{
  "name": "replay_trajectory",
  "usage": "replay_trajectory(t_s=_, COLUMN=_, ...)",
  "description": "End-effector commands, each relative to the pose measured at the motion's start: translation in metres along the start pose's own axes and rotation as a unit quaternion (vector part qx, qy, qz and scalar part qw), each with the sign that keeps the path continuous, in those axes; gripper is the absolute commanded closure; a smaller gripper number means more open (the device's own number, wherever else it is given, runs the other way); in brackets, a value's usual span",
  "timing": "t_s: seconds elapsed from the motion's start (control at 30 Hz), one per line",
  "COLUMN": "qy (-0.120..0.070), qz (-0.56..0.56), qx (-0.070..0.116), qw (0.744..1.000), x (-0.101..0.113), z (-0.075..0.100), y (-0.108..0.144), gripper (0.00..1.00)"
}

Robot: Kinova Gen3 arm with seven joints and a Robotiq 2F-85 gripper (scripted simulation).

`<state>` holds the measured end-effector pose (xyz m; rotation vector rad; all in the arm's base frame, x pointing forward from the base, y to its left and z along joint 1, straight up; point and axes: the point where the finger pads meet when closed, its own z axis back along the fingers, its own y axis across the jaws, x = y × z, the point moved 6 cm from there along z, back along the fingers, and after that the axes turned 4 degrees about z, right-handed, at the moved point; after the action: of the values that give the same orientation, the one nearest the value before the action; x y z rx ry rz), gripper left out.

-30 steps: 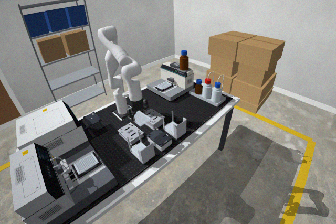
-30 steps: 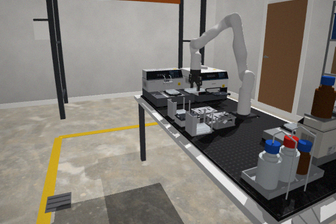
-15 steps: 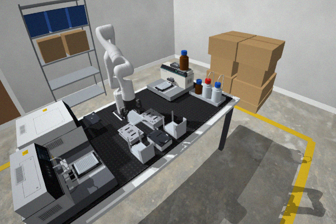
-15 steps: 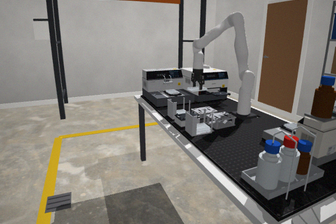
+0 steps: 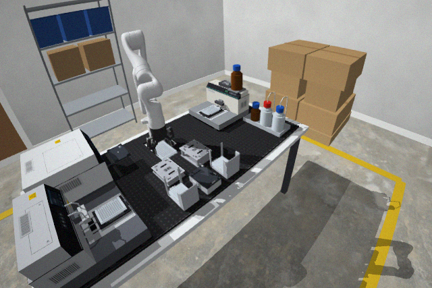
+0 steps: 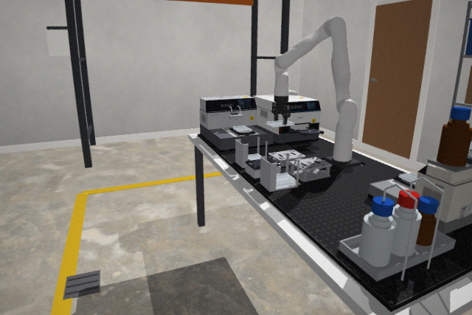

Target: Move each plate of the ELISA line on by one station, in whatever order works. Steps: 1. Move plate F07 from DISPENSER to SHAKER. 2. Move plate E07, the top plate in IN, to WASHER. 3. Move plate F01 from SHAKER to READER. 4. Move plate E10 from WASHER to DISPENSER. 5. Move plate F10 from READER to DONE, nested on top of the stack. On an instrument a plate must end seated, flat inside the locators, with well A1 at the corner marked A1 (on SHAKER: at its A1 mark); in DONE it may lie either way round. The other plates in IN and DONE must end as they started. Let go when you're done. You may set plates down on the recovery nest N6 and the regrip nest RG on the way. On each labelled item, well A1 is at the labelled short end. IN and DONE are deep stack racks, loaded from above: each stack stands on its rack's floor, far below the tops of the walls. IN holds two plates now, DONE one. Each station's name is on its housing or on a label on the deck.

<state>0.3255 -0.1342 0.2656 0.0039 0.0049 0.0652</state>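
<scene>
My gripper [image 5: 159,142] [image 6: 281,118] points down over the back left of the black deck [image 5: 244,138] and is shut on a white well plate [image 5: 166,149] [image 6: 279,124], held level above the deck; I cannot read its label. It hangs between the middle nests and the dark tray [image 5: 118,154] of the rear grey instrument, which carries no plate. A white plate [image 5: 109,210] [image 6: 242,129] sits on the front grey instrument. Another plate [image 5: 210,110] lies on the bottle-topped instrument at the far right. Two white stack racks [image 5: 227,165] [image 5: 183,197] stand near the front edge.
Two grey nests [image 5: 195,151] [image 5: 167,169] and a dark-topped block [image 5: 206,179] crowd the deck's middle, with thin posts beside the racks. A tray of bottles [image 5: 272,117] [image 6: 392,235] stands at the right end. Cardboard boxes [image 5: 314,82] and a shelf [image 5: 79,61] stand off the table.
</scene>
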Motion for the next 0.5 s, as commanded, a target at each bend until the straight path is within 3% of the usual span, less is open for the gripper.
replay_trajectory(t_s=0.0, qy=-0.001, qz=0.0, qx=0.0, qw=1.0, x=-0.01, z=0.001, y=-0.007, gripper=0.06)
replay_trajectory(t_s=0.47, qy=-0.001, qz=-0.001, qx=0.0, qw=1.0, x=-0.044, z=0.001, y=-0.028, gripper=0.06)
